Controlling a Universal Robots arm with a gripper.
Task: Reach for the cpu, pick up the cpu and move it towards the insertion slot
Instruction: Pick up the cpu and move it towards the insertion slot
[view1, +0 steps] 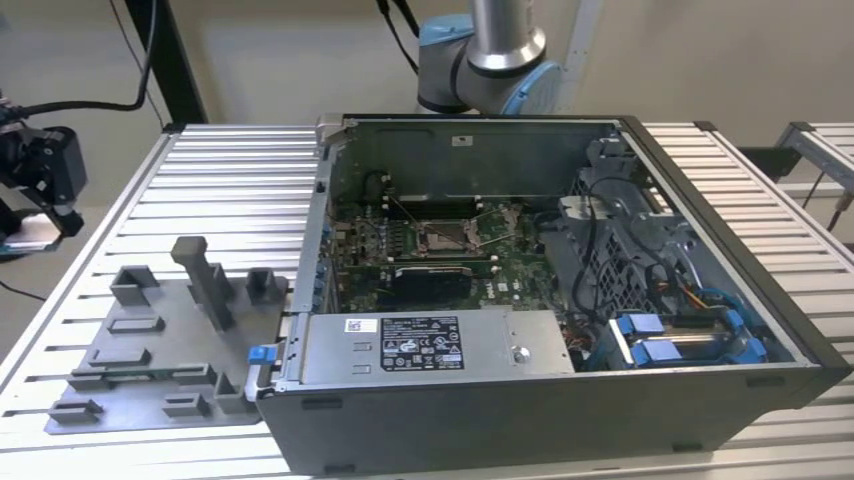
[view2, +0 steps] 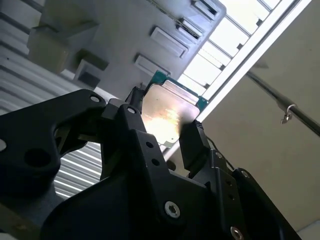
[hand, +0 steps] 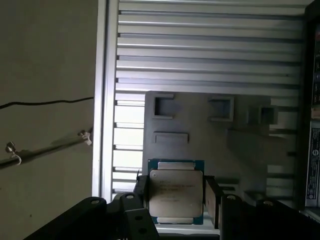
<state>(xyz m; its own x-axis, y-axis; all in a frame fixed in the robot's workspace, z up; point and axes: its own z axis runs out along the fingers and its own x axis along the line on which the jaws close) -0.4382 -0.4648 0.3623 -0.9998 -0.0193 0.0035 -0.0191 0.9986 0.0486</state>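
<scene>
Claw clamped on two opposite edges of the cpu, over the grey fixture on the worktop, well apart from the slot inside the case. Risks: the thin-edge grip slipping or tilting; the cpu striking the case wall

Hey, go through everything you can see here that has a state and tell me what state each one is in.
cpu: gripped by two opposite edges, held off the grey fixture tray.
gripper: shut on the cpu.
insertion slot: centre bare, looks to have no chip in it.
computer case: lying on its side, side panel off, inside exposed.
</scene>
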